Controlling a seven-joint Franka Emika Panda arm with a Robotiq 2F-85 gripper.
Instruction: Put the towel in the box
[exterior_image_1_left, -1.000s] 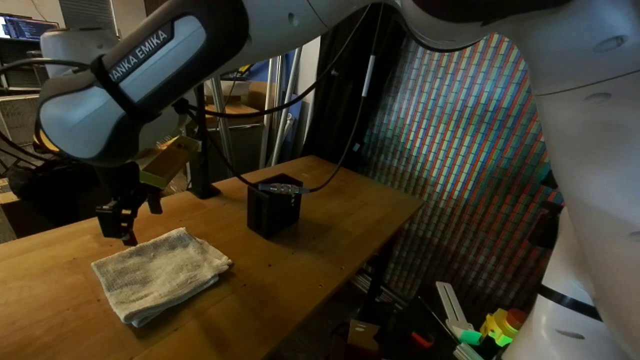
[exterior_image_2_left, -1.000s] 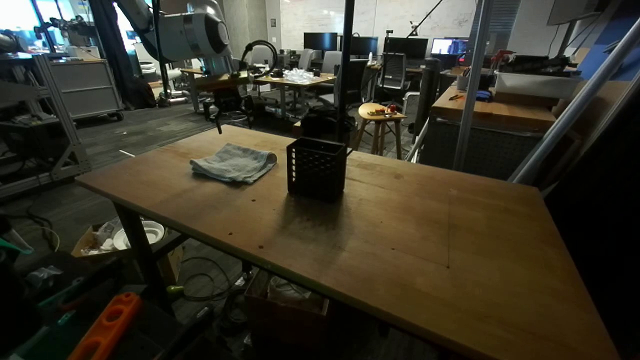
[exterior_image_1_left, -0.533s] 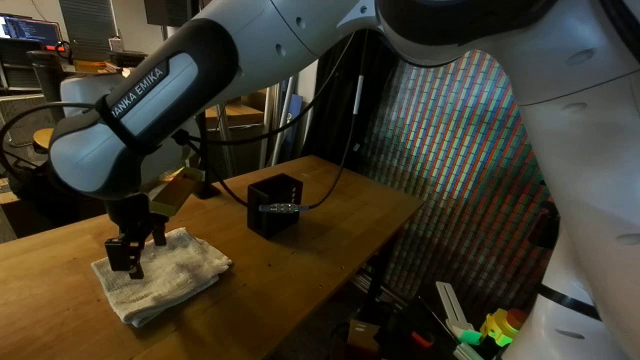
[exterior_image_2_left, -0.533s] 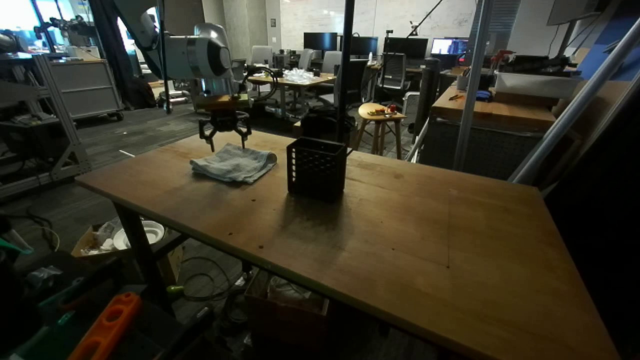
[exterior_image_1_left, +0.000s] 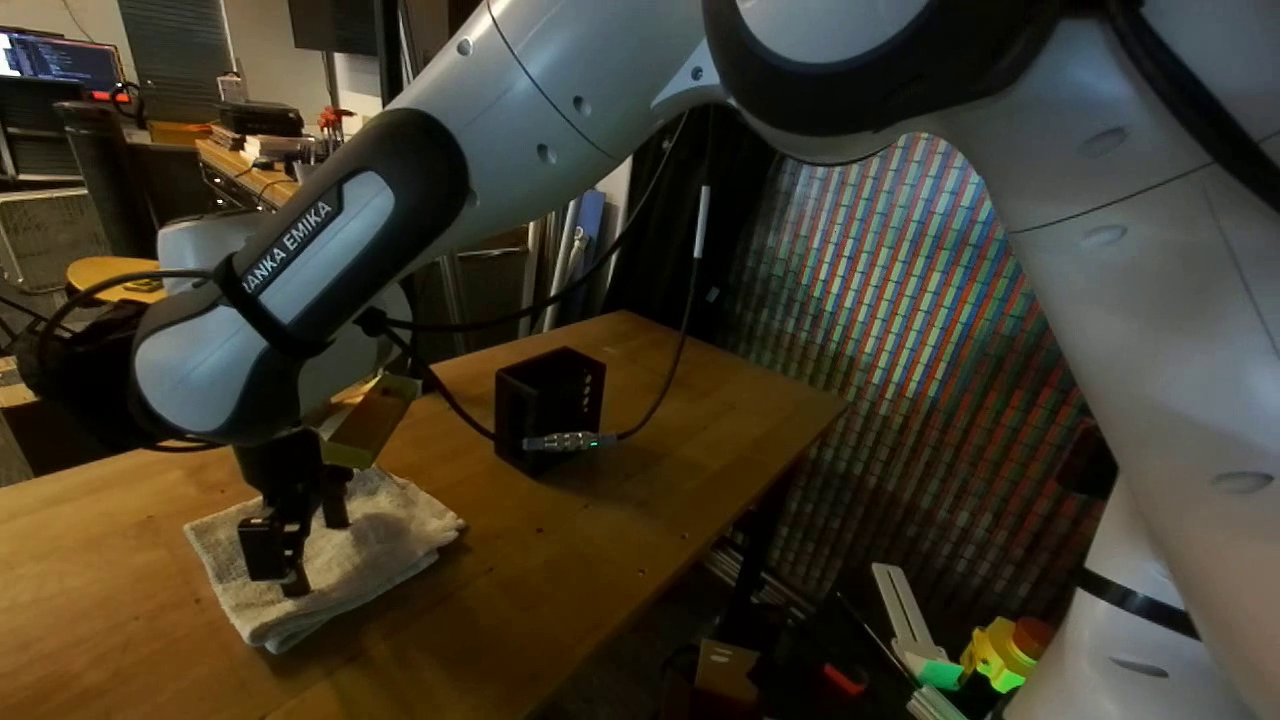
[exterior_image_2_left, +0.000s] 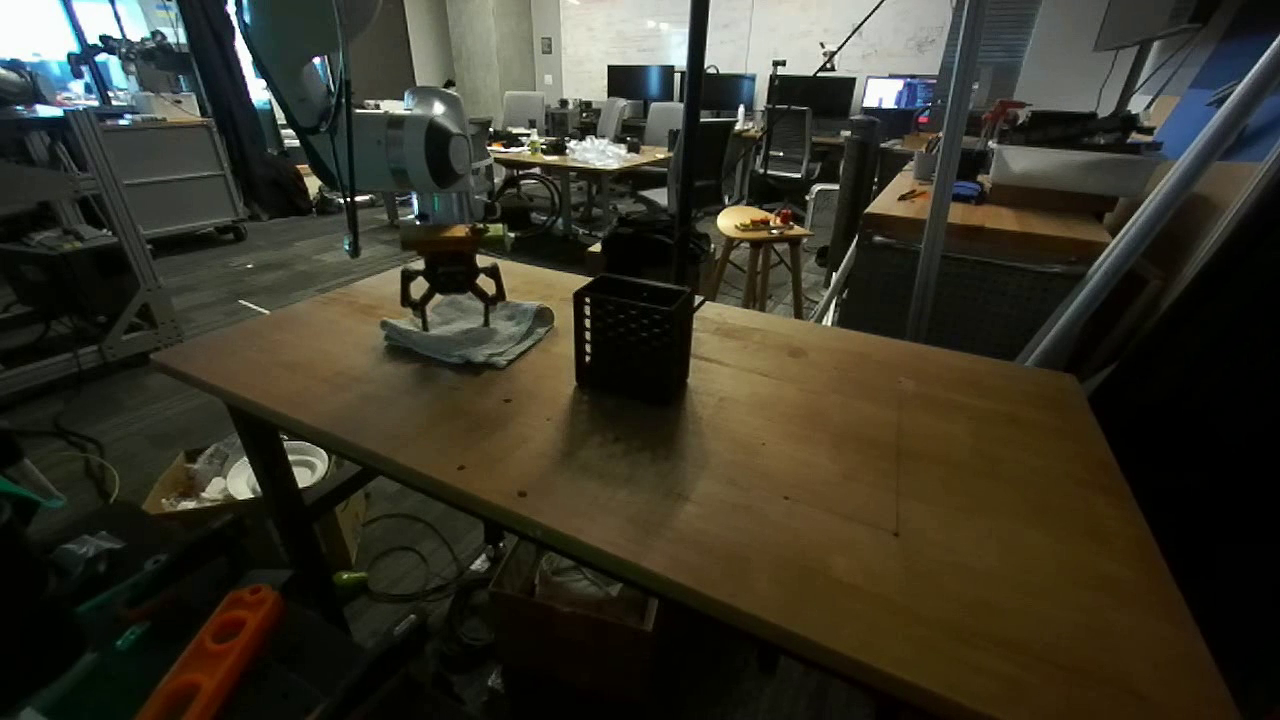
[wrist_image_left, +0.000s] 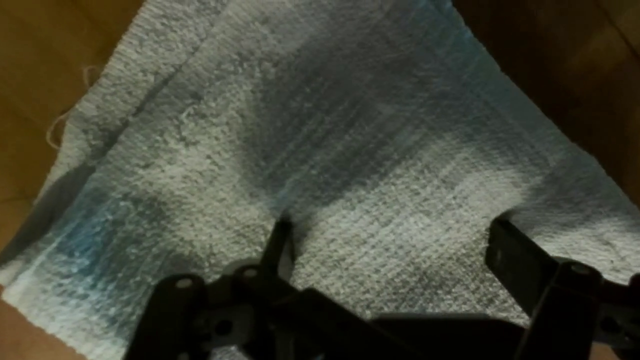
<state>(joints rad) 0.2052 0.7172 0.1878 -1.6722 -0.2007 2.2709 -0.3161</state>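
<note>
Brown wood forms a broad tabletop (exterior_image_2_left: 800, 480), seen in an exterior view. A pale robot arm (exterior_image_2_left: 385, 150) reaches in between ten and eleven o'clock, wrist down, above a grey-green towel (exterior_image_2_left: 465, 346) that lies folded flat on the wood at ten o'clock. A black box (exterior_image_2_left: 632, 345) with perforated sides stands upright and open-topped at three o'clock from the towel, near it but apart. The gripper (exterior_image_2_left: 456, 325) is spread wide over the towel and holds nothing. In the wrist view its fingertips (wrist_image_left: 515, 260) show between three and four o'clock and at about seven, touching the weave or just above it; which, I cannot tell.

The step in hand looks to be the grasp. To do it well, press lightly down until both fingertips sink in, then close slowly so a ridge bunches up between them. Catch every folded layer; a pinch on the top one alone could let the rest unroll and drag. Afterwards, lift straight up before travelling towards three o'clock, so hanging corners clear the box's rim and do not tip it.
</note>
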